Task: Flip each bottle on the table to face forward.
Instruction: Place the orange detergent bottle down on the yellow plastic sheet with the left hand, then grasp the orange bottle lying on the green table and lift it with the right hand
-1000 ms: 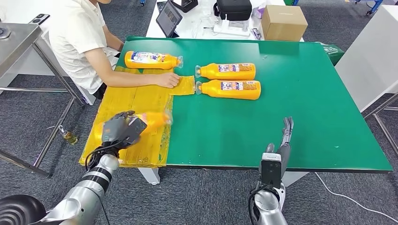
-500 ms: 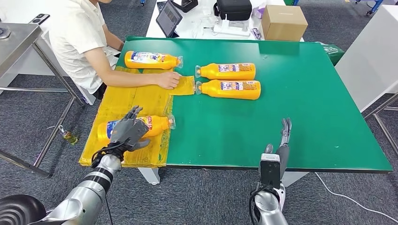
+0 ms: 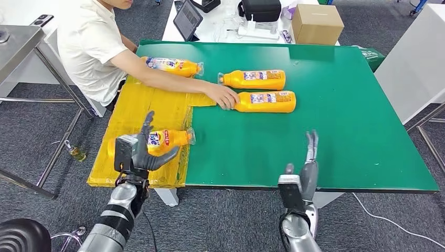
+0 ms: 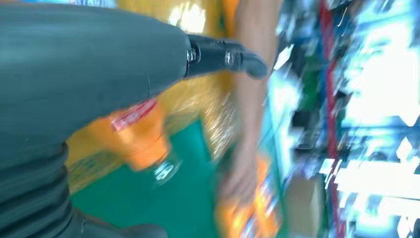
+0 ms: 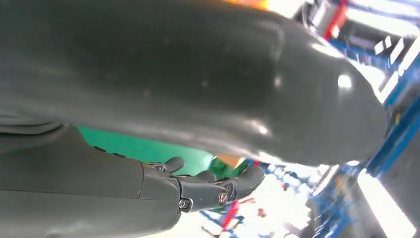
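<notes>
An orange bottle point(image 3: 167, 138) lies on its side on the yellow sheet point(image 3: 136, 110), its label up and its clear cap toward the green table point(image 3: 336, 121). My left hand point(image 3: 144, 149) hovers open just in front of it, fingers spread, holding nothing. The left wrist view shows the same bottle point(image 4: 141, 141), blurred. Three more orange bottles lie farther back: one at the far left point(image 3: 173, 65), one in the middle point(image 3: 254, 79), and one point(image 3: 265, 101) whose cap end a person's hand point(image 3: 223, 96) holds. My right hand point(image 3: 308, 167) is open at the table's near edge.
A seated person in a white shirt point(image 3: 89, 44) reaches across the sheet from the left. Behind the table stand a cardboard box point(image 3: 317, 23), a tablet point(image 3: 188, 20) and a black case point(image 3: 261, 9). A metal table point(image 3: 21, 47) stands at the left.
My left hand has moved up from the near bottle, fingers open. The person's arm has reached right to the third bottle, which has shifted slightly. My right hand has moved slightly.
</notes>
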